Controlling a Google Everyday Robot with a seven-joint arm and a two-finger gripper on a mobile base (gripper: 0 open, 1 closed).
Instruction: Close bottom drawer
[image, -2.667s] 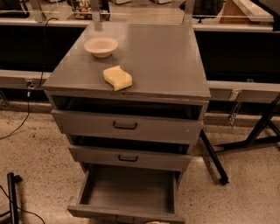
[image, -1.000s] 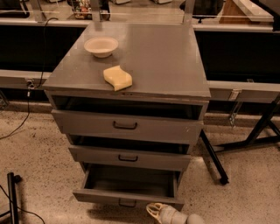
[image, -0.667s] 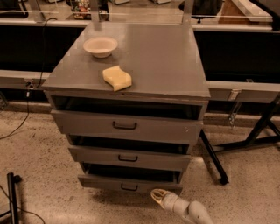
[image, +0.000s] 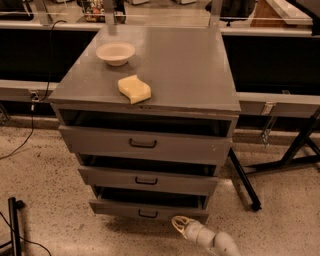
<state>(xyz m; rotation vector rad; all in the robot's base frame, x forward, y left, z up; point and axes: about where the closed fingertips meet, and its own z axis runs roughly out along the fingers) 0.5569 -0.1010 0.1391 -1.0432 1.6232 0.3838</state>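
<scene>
Since 2.7 s ago the bottom drawer (image: 117, 208) has gone from fully pulled out to nearly shut, and the gripper (image: 181, 223) has entered at the lower edge of view.

Gripper sits low over the floor (image: 45, 175), its tip just under the lower edge of the bottom drawer's front, whose handle (image: 148, 214) lies up and to the left; contact cannot be confirmed, but the gripper is shut. A narrow dark gap remains above that front. Directly above, the middle drawer (image: 110, 177) and top drawer (image: 100, 142) also stand slightly ajar. Well above, the cabinet top (image: 190, 70) carries a bowl (image: 115, 53) and a yellow sponge (image: 134, 89), apart from each other. Speckled floor lies open left of the gripper as far as a black stand (image: 14, 225); up and to the right a black frame leg (image: 244, 181) slants close beside the cabinet.
</scene>
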